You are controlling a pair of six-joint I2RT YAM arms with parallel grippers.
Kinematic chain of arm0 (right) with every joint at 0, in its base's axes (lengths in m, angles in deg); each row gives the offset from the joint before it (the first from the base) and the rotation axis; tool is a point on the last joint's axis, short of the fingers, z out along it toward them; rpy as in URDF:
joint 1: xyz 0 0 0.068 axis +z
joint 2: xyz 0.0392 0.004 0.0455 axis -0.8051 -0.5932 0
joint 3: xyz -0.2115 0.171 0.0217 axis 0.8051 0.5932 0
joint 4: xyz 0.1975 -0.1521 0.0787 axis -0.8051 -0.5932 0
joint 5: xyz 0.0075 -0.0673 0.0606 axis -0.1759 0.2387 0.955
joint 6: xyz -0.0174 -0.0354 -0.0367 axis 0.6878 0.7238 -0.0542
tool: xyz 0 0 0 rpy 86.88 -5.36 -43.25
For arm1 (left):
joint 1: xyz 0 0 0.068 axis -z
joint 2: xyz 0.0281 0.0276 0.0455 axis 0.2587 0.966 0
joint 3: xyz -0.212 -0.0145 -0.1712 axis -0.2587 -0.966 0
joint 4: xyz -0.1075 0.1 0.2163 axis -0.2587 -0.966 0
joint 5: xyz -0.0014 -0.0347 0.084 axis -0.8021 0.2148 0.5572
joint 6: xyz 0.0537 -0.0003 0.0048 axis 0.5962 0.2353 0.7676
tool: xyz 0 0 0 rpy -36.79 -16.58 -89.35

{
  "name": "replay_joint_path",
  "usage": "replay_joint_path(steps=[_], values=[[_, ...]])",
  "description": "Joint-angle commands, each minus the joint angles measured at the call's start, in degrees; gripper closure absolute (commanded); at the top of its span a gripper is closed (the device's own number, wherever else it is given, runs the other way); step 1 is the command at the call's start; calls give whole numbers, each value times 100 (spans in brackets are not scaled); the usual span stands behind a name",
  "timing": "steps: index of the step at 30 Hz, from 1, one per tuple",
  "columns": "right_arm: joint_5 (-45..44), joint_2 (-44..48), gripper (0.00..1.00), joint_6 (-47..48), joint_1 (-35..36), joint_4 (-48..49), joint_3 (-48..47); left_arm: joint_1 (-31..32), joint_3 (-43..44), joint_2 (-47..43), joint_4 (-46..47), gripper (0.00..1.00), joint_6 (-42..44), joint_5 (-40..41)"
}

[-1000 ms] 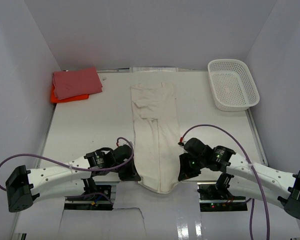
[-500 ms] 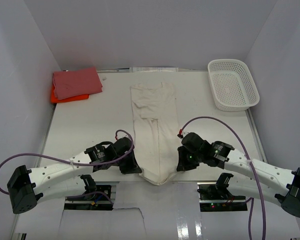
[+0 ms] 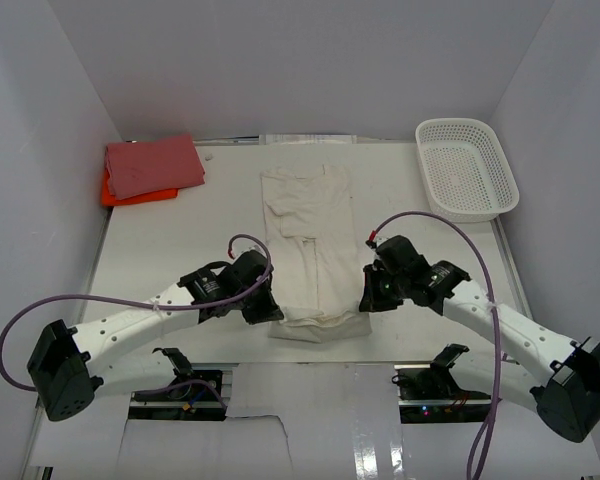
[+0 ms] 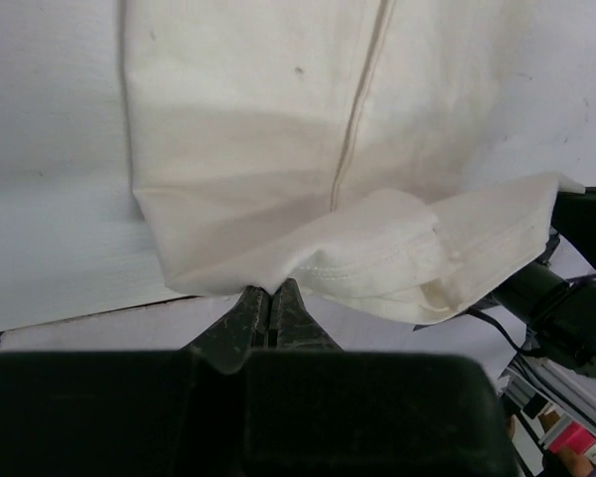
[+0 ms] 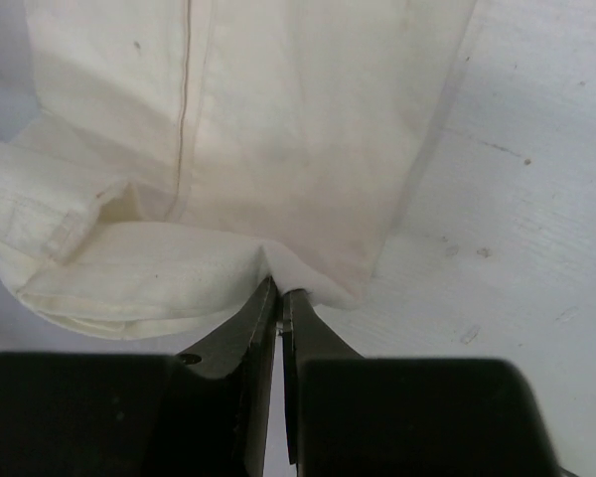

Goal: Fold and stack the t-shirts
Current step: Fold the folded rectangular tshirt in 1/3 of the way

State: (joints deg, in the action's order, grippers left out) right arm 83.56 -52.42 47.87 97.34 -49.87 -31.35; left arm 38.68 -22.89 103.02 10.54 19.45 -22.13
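Tightly, end effectors pinching cream t-shirt

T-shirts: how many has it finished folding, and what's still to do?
Two look done: the pink-red shirt lies folded on the orange shirt in the far left corner. In hand: the cream shirt, a long strip, with the left pincer and right pincer each shut on its raised near hem. Left: finish that fold and add it to the pile.
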Motion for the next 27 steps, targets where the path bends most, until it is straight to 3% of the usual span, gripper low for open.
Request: replay_joint_path(steps=[1, 15, 27], values=[[503, -237, 92, 591, -433, 497, -354, -312, 226, 49, 16, 100, 274, 146], [1154, -1643, 92, 1241, -1111, 1236, -1171, -1587, 332, 823, 1210, 100, 908, -310], [1347, -2400, 92, 1488, -1612, 1254, -1874, -2001, 867, 1473, 1564, 100, 1233, -539]])
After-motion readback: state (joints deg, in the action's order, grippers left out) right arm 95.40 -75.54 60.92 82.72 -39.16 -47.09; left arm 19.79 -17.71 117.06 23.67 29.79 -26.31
